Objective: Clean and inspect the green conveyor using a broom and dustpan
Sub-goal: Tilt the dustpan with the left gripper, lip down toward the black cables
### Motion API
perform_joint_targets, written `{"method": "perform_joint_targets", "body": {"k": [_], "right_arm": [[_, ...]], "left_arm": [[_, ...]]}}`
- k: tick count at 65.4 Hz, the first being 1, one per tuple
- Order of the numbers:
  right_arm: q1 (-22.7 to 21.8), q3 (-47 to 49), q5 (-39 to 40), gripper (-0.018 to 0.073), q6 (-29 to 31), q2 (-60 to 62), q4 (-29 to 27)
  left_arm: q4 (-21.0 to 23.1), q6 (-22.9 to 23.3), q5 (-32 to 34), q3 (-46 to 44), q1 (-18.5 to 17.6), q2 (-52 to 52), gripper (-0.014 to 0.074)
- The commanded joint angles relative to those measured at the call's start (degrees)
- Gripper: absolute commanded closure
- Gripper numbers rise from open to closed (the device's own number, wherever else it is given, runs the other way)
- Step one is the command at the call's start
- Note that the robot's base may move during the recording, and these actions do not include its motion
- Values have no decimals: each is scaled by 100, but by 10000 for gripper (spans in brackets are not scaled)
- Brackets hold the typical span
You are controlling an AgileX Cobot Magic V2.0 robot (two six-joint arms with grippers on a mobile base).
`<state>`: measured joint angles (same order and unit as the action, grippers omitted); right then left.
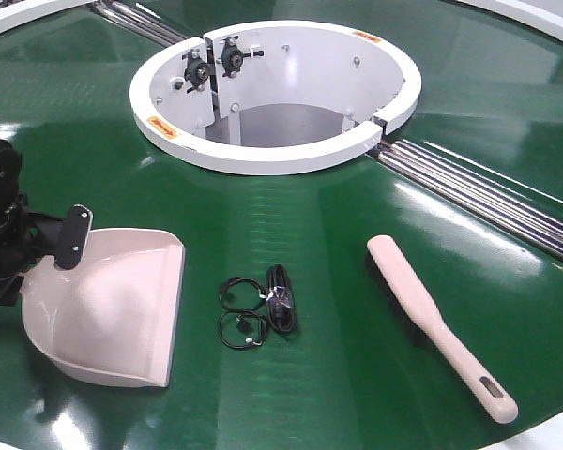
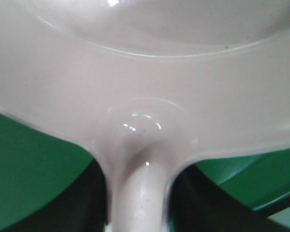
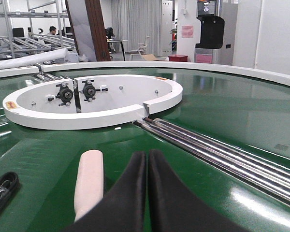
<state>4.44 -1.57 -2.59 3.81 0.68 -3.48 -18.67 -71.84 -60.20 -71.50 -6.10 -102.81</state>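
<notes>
Closest to the front edge of the green conveyor is the broom. It lies flat toward the front-right corner, with its slotted handle end nearest and its head angled back and left. The right gripper has its fingers pressed together on nothing, and the broom's rounded end lies just to their left. At the front-left the dustpan sits with its flat lip facing right. The left gripper is clamped on its handle. Between dustpan and broom lie coiled black cables, apart from both. Farther back is the white ring opening, with silver roller rails running from it toward the right edge.
</notes>
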Motion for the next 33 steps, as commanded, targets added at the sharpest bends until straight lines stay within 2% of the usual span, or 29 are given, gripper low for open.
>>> {"method": "perform_joint_targets", "body": {"k": [1,17,33], "right_arm": [[-33,-22,403,568,49,55,0],[-33,-22,403,568,49,55,0],[-33,-22,403,568,49,55,0]], "left_arm": [[-149,17,-73,-167,18,368,590],[-131,17,-345,-168,18,620,604],[65,76,-610,-168,-66,693,603]]}}
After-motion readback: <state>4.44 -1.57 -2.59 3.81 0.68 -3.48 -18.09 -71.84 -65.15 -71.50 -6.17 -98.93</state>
